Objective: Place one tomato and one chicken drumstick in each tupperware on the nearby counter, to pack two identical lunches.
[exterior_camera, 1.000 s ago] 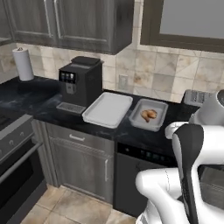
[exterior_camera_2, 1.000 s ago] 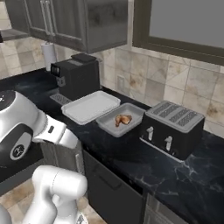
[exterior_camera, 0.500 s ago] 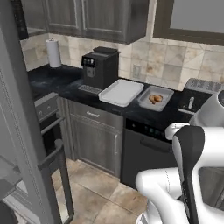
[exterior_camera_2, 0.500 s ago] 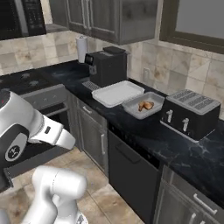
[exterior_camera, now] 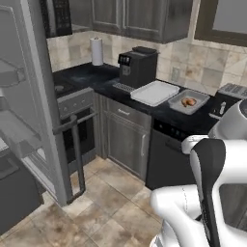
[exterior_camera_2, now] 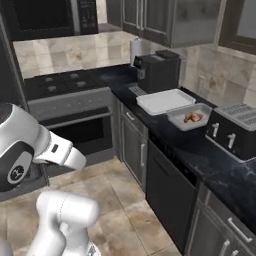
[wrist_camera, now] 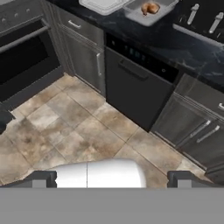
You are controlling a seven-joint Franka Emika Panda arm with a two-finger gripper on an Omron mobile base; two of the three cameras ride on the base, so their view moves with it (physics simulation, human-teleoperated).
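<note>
So the whole picture is shifting compared to a moment ago, and that's my base rolling back and turning, not the stuff moving. The trays were filling the middle of my view before; now they're sitting far off and I'm seeing a lot more floor plus an open fridge door (exterior_camera: 46,120) on the near left.

My claw (wrist_camera: 111,177) is hanging wide open with nothing in it, pointing down over the tiled floor (wrist_camera: 83,131), well apart from the black tabletop (exterior_camera_2: 200,150).

Where the task things are: two tupperware trays are lying side by side on that tabletop, just beside each other. The left tupperware (exterior_camera: 155,92) looks bare as far as I can tell. The right tupperware (exterior_camera: 189,102) is carrying a golden-brown chicken drumstick (exterior_camera: 189,102), which also shows from the other base camera (exterior_camera_2: 192,117) and at the top of my hand camera (wrist_camera: 150,8). Whether that brown lump is one leg or two, I can't tell at this size.

Around them: the coffee machine (exterior_camera: 138,66) is standing just left of the trays, a paper towel roll (exterior_camera: 97,51) farther left by the wall, a toaster (exterior_camera_2: 235,130) just right of the trays. The oven (exterior_camera_2: 75,125) is sitting left of the cabinets, and a dishwasher front (wrist_camera: 135,85) is under the tabletop below the trays.
</note>
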